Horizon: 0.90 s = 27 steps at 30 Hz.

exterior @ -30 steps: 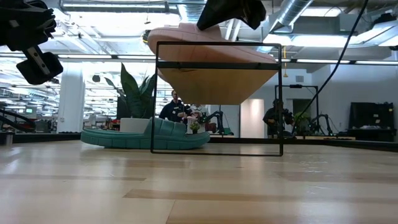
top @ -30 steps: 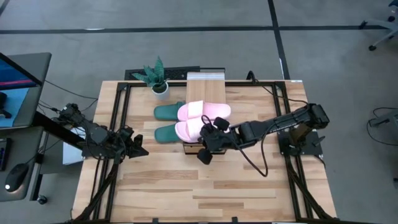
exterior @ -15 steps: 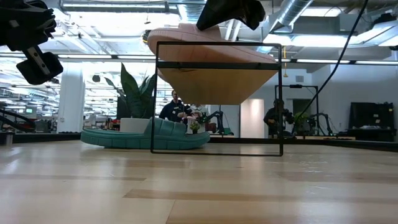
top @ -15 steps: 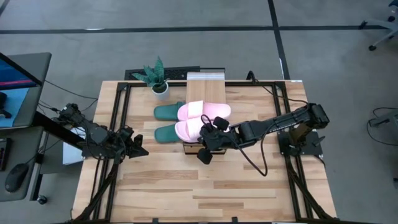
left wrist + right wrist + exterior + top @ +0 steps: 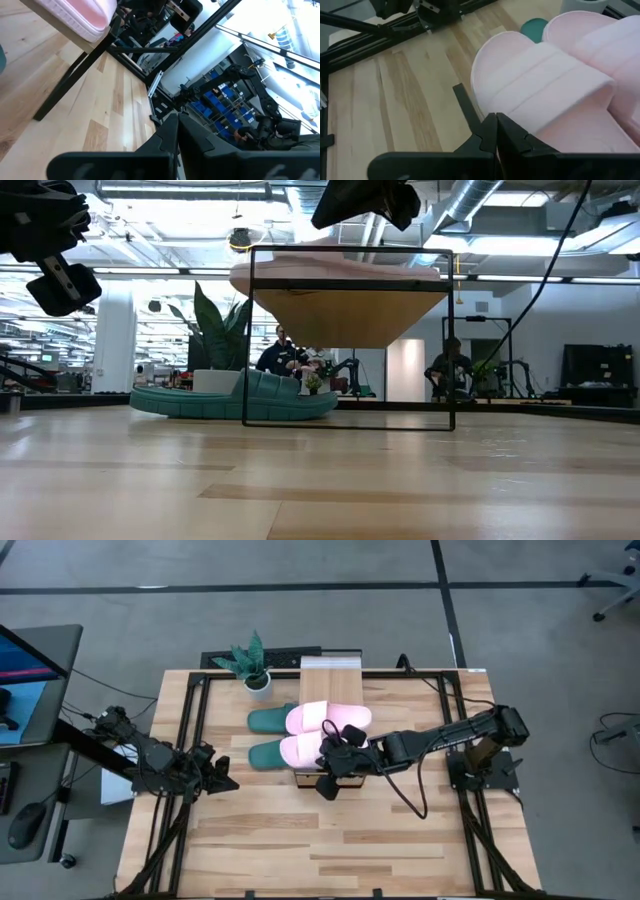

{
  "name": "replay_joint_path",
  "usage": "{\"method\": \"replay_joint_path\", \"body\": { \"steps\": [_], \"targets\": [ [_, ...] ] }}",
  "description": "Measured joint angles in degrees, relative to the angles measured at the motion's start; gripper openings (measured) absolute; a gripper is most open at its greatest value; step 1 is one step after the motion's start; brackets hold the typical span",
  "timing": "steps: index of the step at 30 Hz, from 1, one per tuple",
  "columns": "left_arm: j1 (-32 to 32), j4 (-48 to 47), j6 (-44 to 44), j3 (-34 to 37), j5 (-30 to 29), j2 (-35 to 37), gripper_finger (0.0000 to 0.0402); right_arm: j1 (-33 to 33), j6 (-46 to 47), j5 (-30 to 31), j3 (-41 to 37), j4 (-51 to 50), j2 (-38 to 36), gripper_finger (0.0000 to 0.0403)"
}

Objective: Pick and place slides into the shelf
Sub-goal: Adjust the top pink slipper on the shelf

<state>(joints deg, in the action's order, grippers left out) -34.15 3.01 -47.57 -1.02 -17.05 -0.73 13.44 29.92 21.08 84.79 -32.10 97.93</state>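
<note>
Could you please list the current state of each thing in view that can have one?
Pink slides: both lying side by side on top of the shelf.
Green slides: both flat on the table, partly under the shelf.
Shelf: upright on the table.
Right gripper: shut, empty, above the shelf's near end beside the pink slides.
Left gripper: shut, empty, waiting at the table's left side.
Potted plant: upright.

I see my right arm stretched out long from the right side toward the middle, wrist bent down a bit. My right gripper [image 5: 329, 783] hangs there with its two dark fingers [image 5: 487, 132] pressed together, holding nothing. My left arm waits on the left side, folded low. My left gripper [image 5: 228, 783] is squeezed closed too, empty.
</note>
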Motion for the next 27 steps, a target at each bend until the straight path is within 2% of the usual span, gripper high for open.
{"method": "replay_joint_path", "body": {
  "steps": [6, 13, 18, 27],
  "targets": [
    [0.0, 0.0, 1.3, 0.0, 0.0, 0.0, 0.0, 2.0, 0.0, 1.1, 0.0, 2.4, 0.0, 0.0],
    [0.0, -0.1, 1.4, 0.0, 0.0, 0.0, 0.0, 2.4, -0.4, 12.1, 0.0, 2.4, -0.5, 0.0],
    [0.0, 0.0, 1.9, 0.0, 0.0, 0.0, 0.0, -0.3, 0.1, 19.1, 0.0, 0.0, -0.5, 0.0],
    [0.0, -0.1, 2.0, 0.0, 0.0, 0.0, 0.0, -8.2, 1.6, 20.5, 0.0, -10.0, -6.1, 0.0]
  ]
}}
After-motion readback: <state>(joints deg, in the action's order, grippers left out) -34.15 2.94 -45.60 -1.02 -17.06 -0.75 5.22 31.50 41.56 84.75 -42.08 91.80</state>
